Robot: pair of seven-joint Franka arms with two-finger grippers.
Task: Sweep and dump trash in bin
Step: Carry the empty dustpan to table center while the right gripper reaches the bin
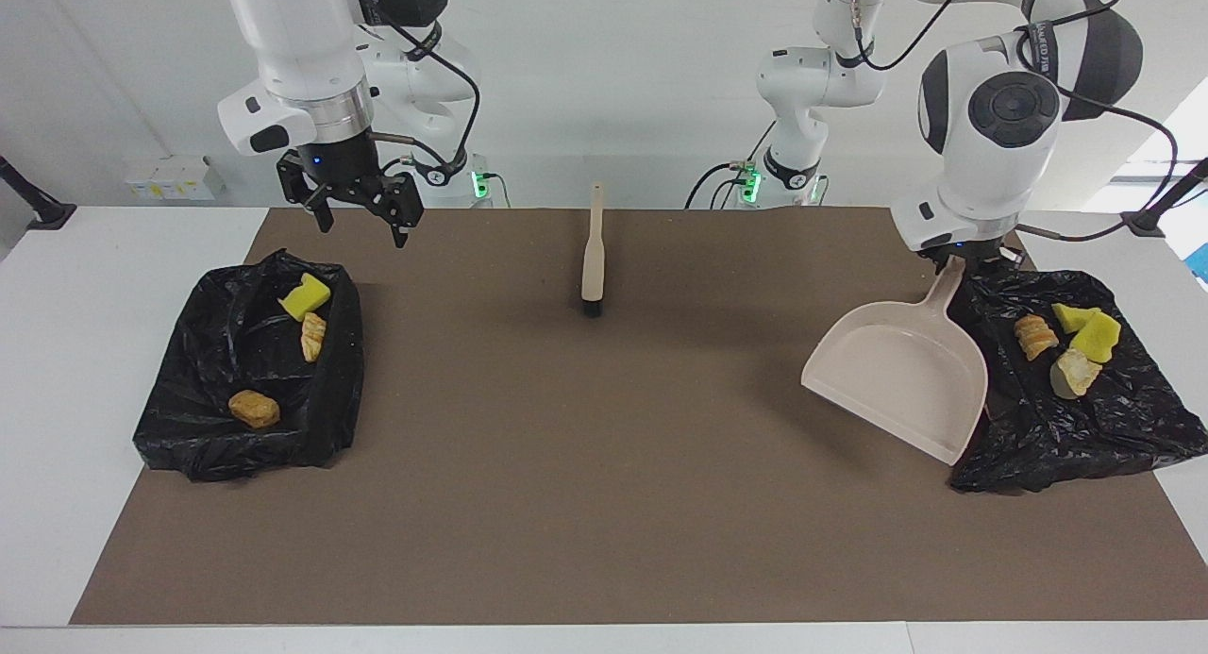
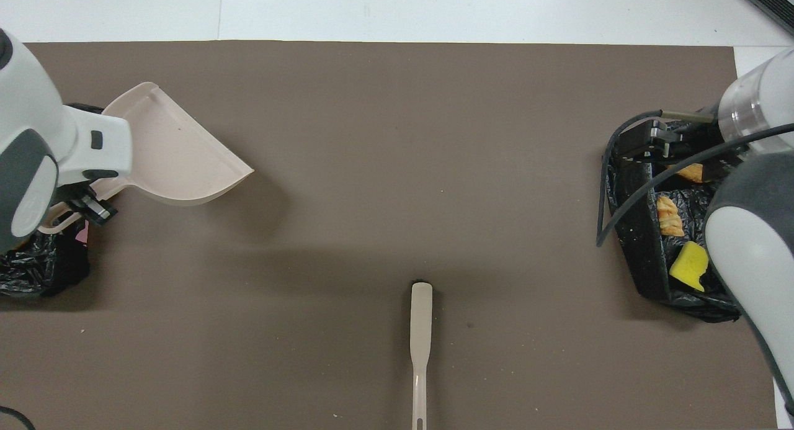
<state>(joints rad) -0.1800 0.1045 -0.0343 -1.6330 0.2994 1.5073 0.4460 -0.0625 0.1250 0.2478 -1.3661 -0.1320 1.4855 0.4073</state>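
My left gripper (image 1: 959, 258) is shut on the handle of the beige dustpan (image 1: 897, 371), whose empty pan hangs tilted over the mat beside the black-bagged bin (image 1: 1114, 427) at the left arm's end. In that bin lies trash: a yellow sponge chunk (image 1: 1087, 328), a bread lump (image 1: 1035, 335) and a pale lump (image 1: 1073, 374). Over the mat's edge by the other black-bagged bin (image 1: 189, 437), my right gripper (image 1: 363, 231) is open and holds nothing. That bin holds a yellow sponge (image 1: 304, 298) and two tan lumps (image 1: 254, 408). From overhead, the dustpan (image 2: 177, 157) juts out from under my left wrist.
A beige brush (image 1: 593, 258) with black bristles lies on the brown mat (image 1: 604, 465), mid-table, close to the robots' edge, handle toward them. Overhead, the brush (image 2: 421, 331) lies between the two bins.
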